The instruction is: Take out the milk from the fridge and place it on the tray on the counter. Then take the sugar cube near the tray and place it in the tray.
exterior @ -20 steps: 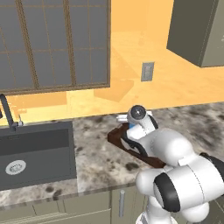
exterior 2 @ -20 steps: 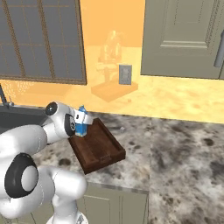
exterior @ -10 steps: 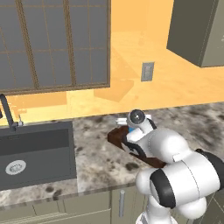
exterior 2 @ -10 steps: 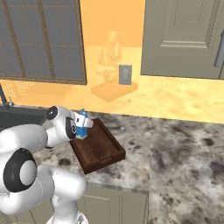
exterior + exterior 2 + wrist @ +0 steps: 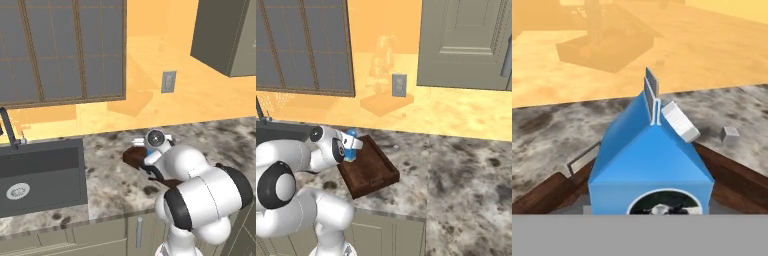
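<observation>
The milk (image 5: 349, 148) is a small blue carton with a gabled top, held upright in my gripper (image 5: 351, 149) over the far left part of the tray (image 5: 376, 175). The gripper is shut on the milk, which looms large and close in the hand view (image 5: 649, 165). The dark brown tray's rim (image 5: 732, 176) shows just behind the carton, and its corner (image 5: 132, 156) peeks out beside my hand (image 5: 154, 141). The sugar cube (image 5: 730, 133) is a tiny white cube on the counter (image 5: 456, 190) just beyond the tray's far side. The fridge is out of view.
A dark sink (image 5: 40, 172) with a black faucet (image 5: 10, 127) lies left of the tray. A wall outlet (image 5: 399, 85) and a grey upper cabinet (image 5: 466, 40) are behind. Open speckled counter stretches right of the tray.
My hand has sunk a little toward the tray with the milk in it. The tray and the cube have not moved.
</observation>
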{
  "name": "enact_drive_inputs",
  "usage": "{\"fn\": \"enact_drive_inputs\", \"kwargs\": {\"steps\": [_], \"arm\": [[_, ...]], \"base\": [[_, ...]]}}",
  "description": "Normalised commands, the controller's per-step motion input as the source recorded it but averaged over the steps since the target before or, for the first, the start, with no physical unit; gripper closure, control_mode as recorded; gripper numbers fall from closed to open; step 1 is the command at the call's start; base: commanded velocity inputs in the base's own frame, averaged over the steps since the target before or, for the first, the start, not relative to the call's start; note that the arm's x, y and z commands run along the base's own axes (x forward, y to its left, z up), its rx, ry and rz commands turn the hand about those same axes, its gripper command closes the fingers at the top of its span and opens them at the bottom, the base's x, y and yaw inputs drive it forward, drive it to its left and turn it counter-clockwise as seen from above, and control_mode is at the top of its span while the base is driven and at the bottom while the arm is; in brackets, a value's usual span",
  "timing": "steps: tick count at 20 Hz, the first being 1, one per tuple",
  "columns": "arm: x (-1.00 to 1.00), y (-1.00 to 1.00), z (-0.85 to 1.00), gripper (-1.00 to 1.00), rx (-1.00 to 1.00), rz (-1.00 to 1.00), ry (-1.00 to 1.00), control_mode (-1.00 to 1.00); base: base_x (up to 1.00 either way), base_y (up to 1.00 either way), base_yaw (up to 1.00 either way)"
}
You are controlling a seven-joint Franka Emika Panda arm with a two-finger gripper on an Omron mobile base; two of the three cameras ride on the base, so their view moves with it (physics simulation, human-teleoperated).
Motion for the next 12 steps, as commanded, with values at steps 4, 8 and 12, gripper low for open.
{"fn": "enact_drive_inputs", "kwargs": {"steps": [4,8,12], "arm": [[0.03,0.00,-0.24,1.00,0.00,0.00,0.00,-1.00],[0.00,0.00,-0.23,1.00,0.00,0.00,0.00,-1.00],[0.00,0.00,-0.06,1.00,0.00,0.00,-0.11,-1.00]], "base": [[0.00,0.00,0.00],[0.00,0.00,0.00],[0.00,0.00,0.00]]}}
